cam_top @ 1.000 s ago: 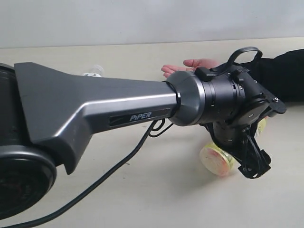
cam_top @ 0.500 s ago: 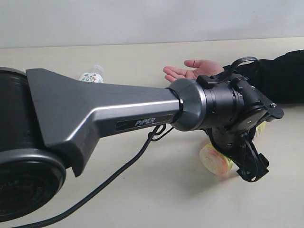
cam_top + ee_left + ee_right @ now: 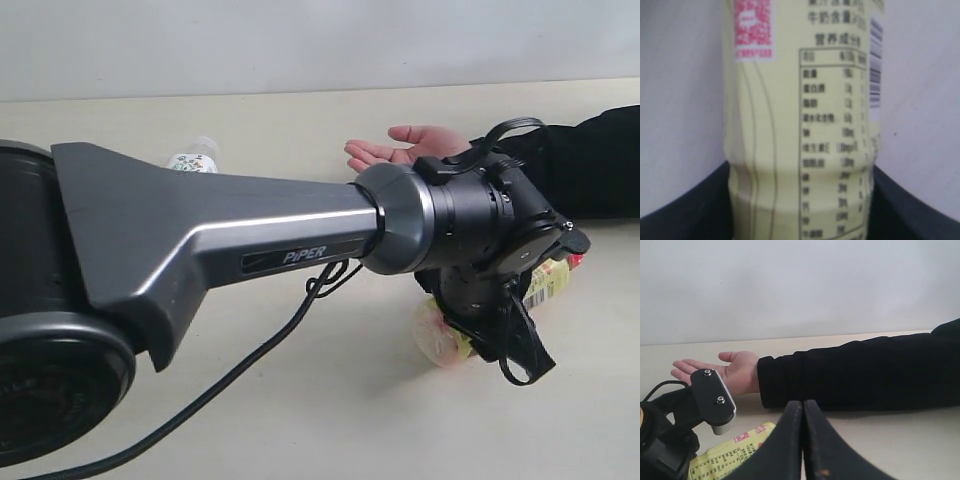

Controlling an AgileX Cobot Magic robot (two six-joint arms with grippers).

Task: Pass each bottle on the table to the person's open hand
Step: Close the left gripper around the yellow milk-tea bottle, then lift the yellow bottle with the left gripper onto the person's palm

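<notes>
The pale yellow plastic bottle (image 3: pixel 545 284) with a red cap (image 3: pixel 574 262) lies tilted, nearly on its side, grasped by the left fingers (image 3: pixel 687 212), which press on it from both sides low on its body. In the left wrist view its label fills the frame, showing a printed table of figures, a pink code square and a barcode strip at one edge. In the exterior view the bottle's round base faces the camera, low over the pale beige bench (image 3: pixel 330 420), and its cap end points right. Whether the base touches the bench I cannot tell.

The person's bare open hand (image 3: pixel 405 147), palm up and coming out of a black sleeve (image 3: pixel 595 160), is held out farther back, apart from the bottle.

The right fingers (image 3: pixel 785 447) are clenched tip to tip with nothing between them, high over the bench.

The dark grey left arm (image 3: pixel 220 235), marked PiPER, reaches across from the left, with a black cable (image 3: pixel 245 370) hanging under it. Above the arm's top edge shows a small whitish plastic bottle (image 3: pixel 192 158) with a green-printed label, mostly hidden. A pale grey wall (image 3: pixel 300 40) closes the back.
</notes>
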